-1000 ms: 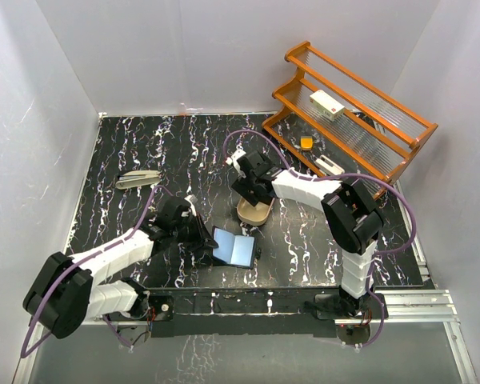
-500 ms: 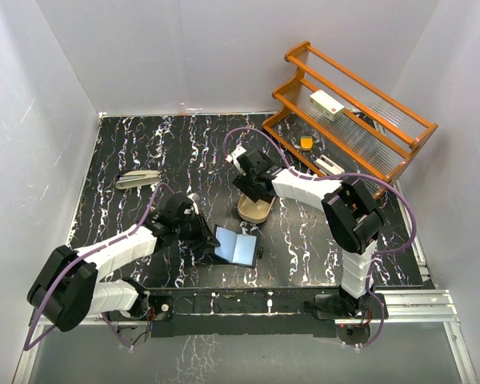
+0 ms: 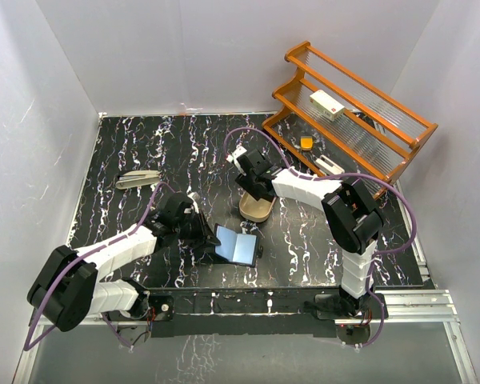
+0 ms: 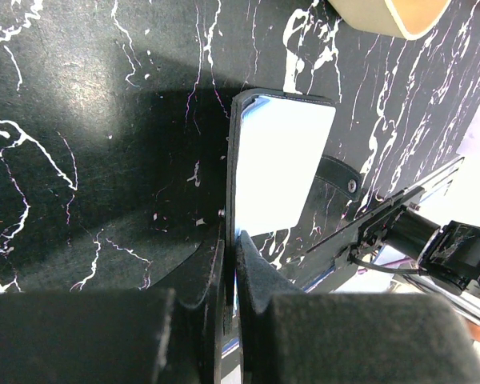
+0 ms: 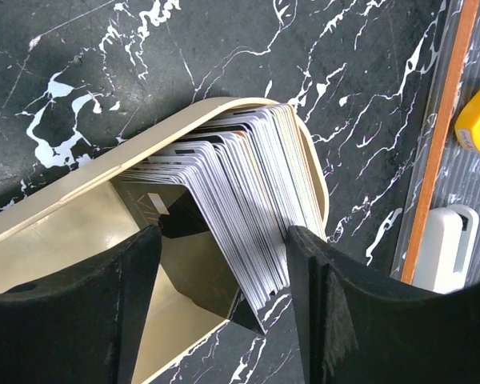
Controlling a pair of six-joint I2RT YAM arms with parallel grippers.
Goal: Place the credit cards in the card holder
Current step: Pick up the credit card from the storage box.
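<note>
The black card holder [image 3: 238, 247] lies open near the table's front middle, its blue-grey inner faces up. My left gripper [image 3: 202, 230] is shut on its left flap; in the left wrist view the flap's edge [image 4: 232, 200] runs between the closed fingers and a pale inner face [image 4: 280, 164] shows. The credit cards [image 5: 252, 188], a fanned stack of several pale cards, stand in the cream oval-ended tray [image 5: 72, 232]. My right gripper [image 5: 224, 304] is open just above the tray, its fingers on either side of the stack, the right one touching it. From above it shows over the tray [image 3: 255, 210].
An orange wooden rack [image 3: 360, 120] stands at the back right with a white box, a small orange item [image 5: 478, 120] and a white piece [image 5: 448, 248]. A pale flat object [image 3: 137, 178] lies at the left. White walls close in the table.
My right gripper has shifted slightly up and right over the tray. My left gripper, holding the card holder's flap, has moved a little to the right.
</note>
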